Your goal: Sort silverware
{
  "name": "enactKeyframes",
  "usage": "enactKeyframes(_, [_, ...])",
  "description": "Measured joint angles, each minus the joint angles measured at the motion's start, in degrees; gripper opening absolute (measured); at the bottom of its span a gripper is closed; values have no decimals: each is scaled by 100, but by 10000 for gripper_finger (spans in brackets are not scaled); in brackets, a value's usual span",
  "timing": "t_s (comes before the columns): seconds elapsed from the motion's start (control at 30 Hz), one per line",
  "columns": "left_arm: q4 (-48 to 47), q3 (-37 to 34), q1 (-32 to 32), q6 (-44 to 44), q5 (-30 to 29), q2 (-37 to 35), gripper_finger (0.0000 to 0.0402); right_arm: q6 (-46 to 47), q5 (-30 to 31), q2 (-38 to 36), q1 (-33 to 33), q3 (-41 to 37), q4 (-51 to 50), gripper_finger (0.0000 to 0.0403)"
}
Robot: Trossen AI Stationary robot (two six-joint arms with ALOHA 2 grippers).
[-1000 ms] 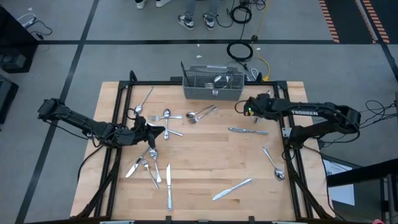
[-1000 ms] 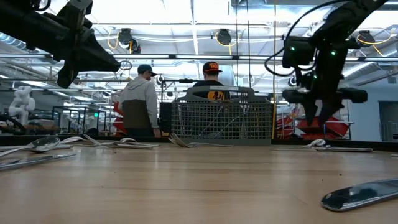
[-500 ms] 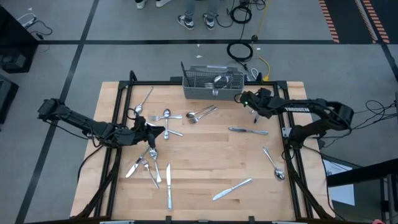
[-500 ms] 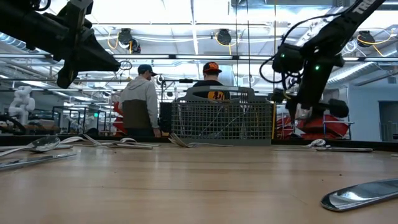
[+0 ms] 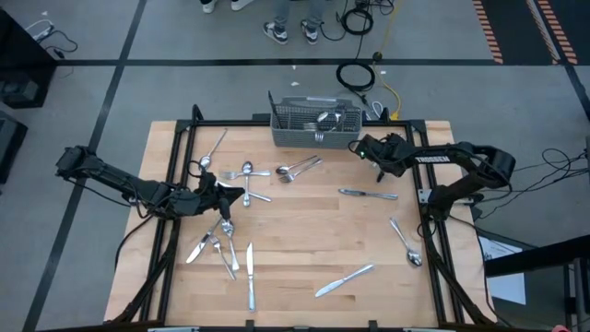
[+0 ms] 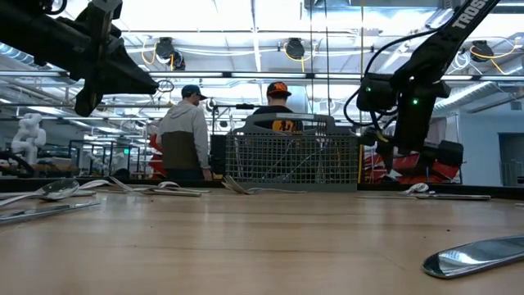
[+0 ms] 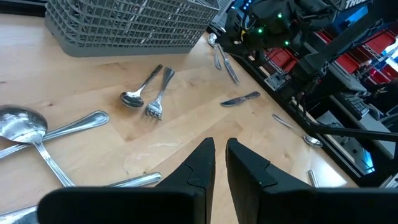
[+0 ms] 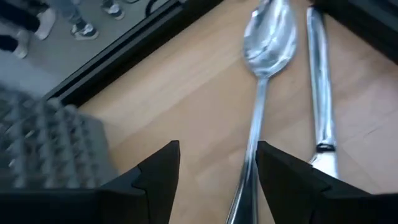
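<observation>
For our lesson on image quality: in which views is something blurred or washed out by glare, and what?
Right wrist view: the grey wire-mesh basket is smeared, while the shiny metal spoon between the right gripper fingers stays fairly crisp. Low view: bright ceiling lights wash out the top, and the near silver knife is soft. High view: evenly lit.

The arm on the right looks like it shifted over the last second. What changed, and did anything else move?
The right gripper shifted a little and turned beside the mesh basket's right end, over a spoon and knife, with its fingers spread wider. It holds nothing. The left gripper, nearly closed and empty, stayed above the left cluster, and the silverware kept its places.
</observation>
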Motion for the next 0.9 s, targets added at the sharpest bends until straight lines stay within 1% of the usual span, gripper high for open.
enactKeyframes(0.27, [-38,0,0,-10,0,0,48,219,-3,0,-429,0,-31,203])
enactKeyframes(0.37, [-40,0,0,-35,1,0,48,91,-5,0,-593,0,-43,203])
enactKeyframes(0.47, [-42,0,0,-35,0,0,48,-248,-32,44,-723,0,44,203])
enactKeyframes(0.57, [-42,0,0,-37,0,0,48,-319,-83,137,-777,0,48,203])
enactKeyframes(0.83, [-42,0,0,-51,-2,-1,48,-335,-463,782,-759,24,394,202])
enactKeyframes(0.9, [-42,0,0,-50,-2,0,48,-161,-523,933,-763,32,360,190])
